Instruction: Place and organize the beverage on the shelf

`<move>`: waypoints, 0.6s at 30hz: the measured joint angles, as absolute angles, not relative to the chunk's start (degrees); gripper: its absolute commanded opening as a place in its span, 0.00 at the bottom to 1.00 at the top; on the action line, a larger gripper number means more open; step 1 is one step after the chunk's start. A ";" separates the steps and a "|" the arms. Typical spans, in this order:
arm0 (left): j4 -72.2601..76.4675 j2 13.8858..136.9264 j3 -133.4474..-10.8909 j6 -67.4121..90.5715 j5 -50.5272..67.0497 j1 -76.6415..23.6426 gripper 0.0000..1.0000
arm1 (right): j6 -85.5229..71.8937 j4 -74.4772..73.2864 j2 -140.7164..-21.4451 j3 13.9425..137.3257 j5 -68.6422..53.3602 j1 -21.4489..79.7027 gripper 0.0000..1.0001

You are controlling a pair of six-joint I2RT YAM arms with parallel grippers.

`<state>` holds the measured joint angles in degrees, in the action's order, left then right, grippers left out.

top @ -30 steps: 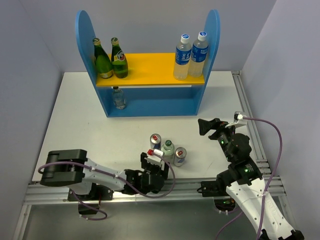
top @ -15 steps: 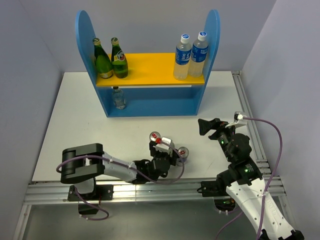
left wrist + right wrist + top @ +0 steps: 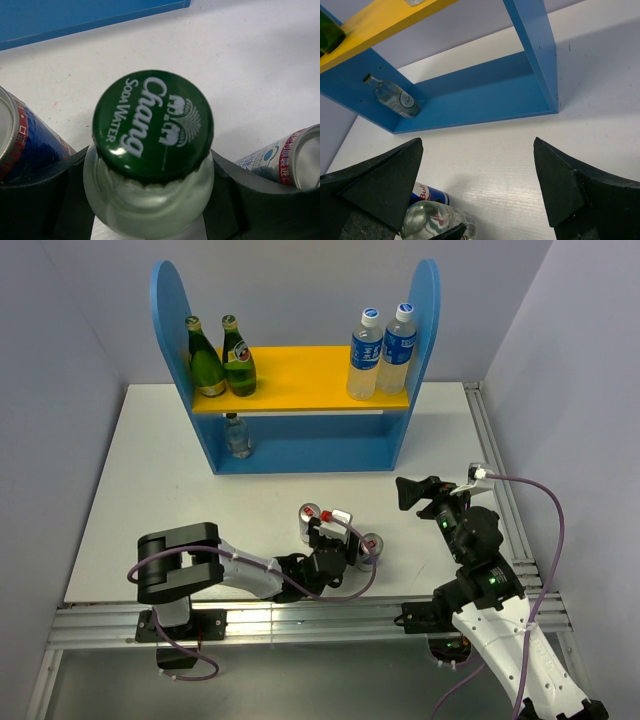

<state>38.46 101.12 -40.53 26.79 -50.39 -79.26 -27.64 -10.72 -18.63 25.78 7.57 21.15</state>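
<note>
The blue shelf [image 3: 170, 330] with a yellow upper board holds two dark green bottles [image 3: 222, 360] at the upper left. One short clear bottle [image 3: 238, 435] stands on the lower level at the left. My left gripper [image 3: 338, 542] is shut on the second short clear bottle [image 3: 150, 145], green cap up, which stands on the table between two cans [image 3: 311, 520] [image 3: 370, 545]. In the left wrist view the fingers [image 3: 227, 197] press the glass on both sides. My right gripper [image 3: 415, 490] is open and empty, held above the table to the right of the cans.
Two taller clear plastic bottles with blue caps [image 3: 380, 352] stand at the upper right of the yellow board. The right wrist view shows the lower shelf level [image 3: 485, 95] and the held bottle with a can [image 3: 431, 194]. Metal rails run along the table's right edge [image 3: 490, 450].
My left gripper has moved forward and right from the near edge and closed around the short clear bottle between the cans. The right arm has not moved.
</note>
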 measured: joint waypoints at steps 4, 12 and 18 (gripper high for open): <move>37.04 100.51 -40.51 27.75 -50.48 -79.44 0.00 | -27.68 -10.63 -19.03 25.78 7.53 21.15 0.98; 26.13 96.44 -40.51 31.62 -53.43 -85.27 0.00 | -27.86 -10.31 -19.29 25.67 7.49 21.15 0.98; 11.03 86.28 -39.88 38.26 -54.70 -91.09 0.00 | -27.88 -10.28 -19.29 25.67 7.46 21.15 0.98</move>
